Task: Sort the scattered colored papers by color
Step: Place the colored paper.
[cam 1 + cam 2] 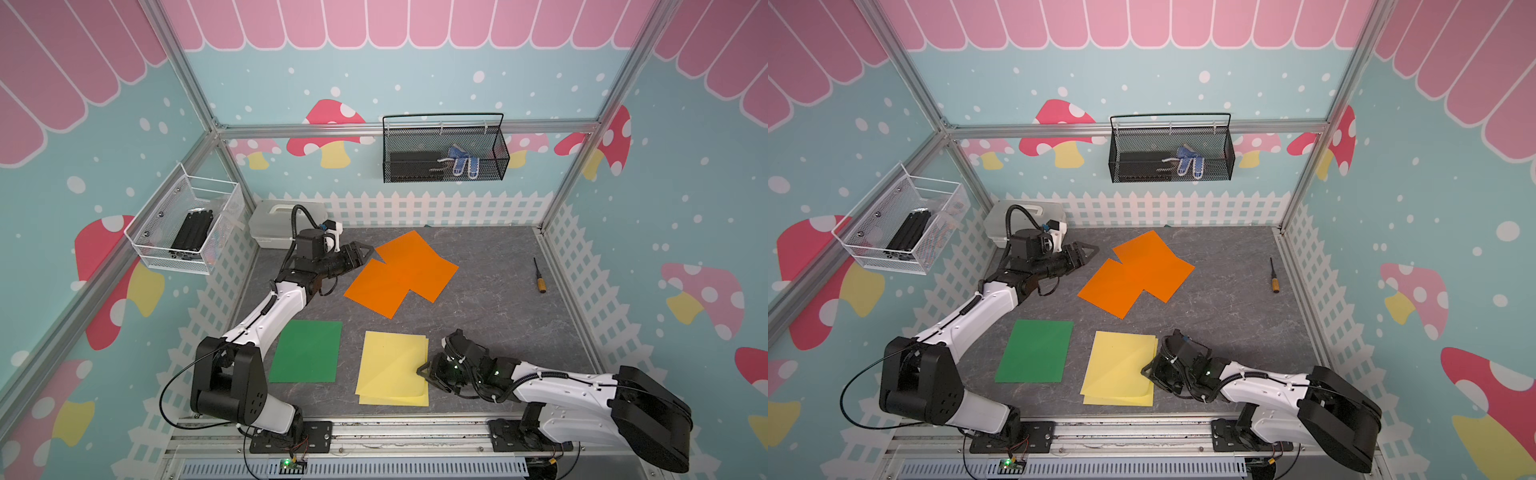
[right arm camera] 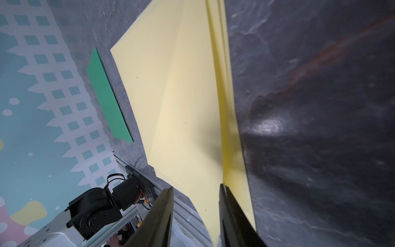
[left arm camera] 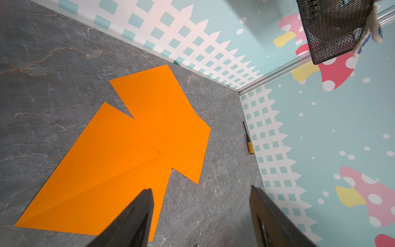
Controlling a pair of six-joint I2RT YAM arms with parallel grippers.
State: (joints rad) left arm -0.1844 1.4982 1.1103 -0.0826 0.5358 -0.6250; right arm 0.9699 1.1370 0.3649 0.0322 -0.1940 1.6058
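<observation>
Two bright orange papers [image 1: 401,276] [image 1: 1136,274] [image 3: 132,149] lie overlapping at the back middle of the grey floor. A dark green paper [image 1: 307,351] [image 1: 1036,351] [image 2: 108,98] lies flat at the front left. Beside it sit stacked pale yellow papers [image 1: 392,370] [image 1: 1119,370] [image 2: 177,96], the top sheet slightly askew and bowed. My left gripper [image 1: 368,251] [image 1: 1092,250] [image 3: 201,189] is open, hovering at the orange papers' left corner. My right gripper [image 1: 424,369] [image 1: 1145,369] [image 2: 196,186] is low at the yellow stack's right edge, its jaws apart around the top sheet's edge.
A screwdriver [image 1: 538,276] [image 3: 249,143] lies near the right wall. A translucent plastic box [image 1: 274,224] stands in the back left corner. A black mesh basket [image 1: 444,149] hangs on the back wall and a white wire basket [image 1: 187,224] on the left wall.
</observation>
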